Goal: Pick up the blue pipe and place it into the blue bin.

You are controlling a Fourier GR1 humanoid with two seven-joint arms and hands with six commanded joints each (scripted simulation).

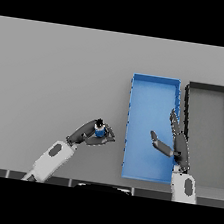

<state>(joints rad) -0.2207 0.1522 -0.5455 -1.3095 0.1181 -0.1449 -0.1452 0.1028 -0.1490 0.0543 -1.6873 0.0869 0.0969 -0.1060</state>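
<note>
**Pipe in left hand, short of the bin**

Nearest me, my left arm comes in from the lower left, and the left hand (pixel 91 134) has its fingers and thumb curled round the pipe (pixel 99 130). I see the pipe as a short blue piece with a dark top, standing roughly upright in that grasp. I cannot tell whether it is touching the table (pixel 53 75) or raised off it. It sits just left of the bin (pixel 155 85), outside the middle of its left wall and apart from it.

My right arm rises from the lower edge at the right. The right hand (pixel 176 143) is spread open, fingers straight and pointing away from me, thumb out to the left, over the bin's right side.

The bin is a long blue tray running away from me. Just beyond its right wall lies a dark tray (pixel 211 87), side by side with it.
</note>
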